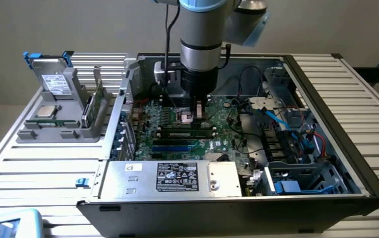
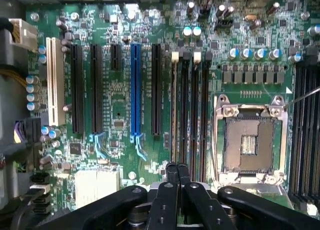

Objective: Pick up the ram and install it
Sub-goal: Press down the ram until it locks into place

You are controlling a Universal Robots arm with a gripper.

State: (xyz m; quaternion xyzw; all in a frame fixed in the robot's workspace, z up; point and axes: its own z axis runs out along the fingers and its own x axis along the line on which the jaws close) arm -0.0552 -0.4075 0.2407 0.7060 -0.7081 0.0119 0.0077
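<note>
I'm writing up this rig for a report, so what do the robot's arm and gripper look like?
The arm is a thick round silver-grey tube with a light blue cap at the joint and a black wrist section. A black cable hangs beside it. The gripper is matte black, with curved linkage bars and two slim fingers.

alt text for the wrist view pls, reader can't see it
A shut black gripper hangs over a green motherboard, its fingertips pressed together above a row of long dark memory slots. Beside them sits an empty silver processor socket; on the other side run black expansion slots, one blue slot and one white slot.
</note>
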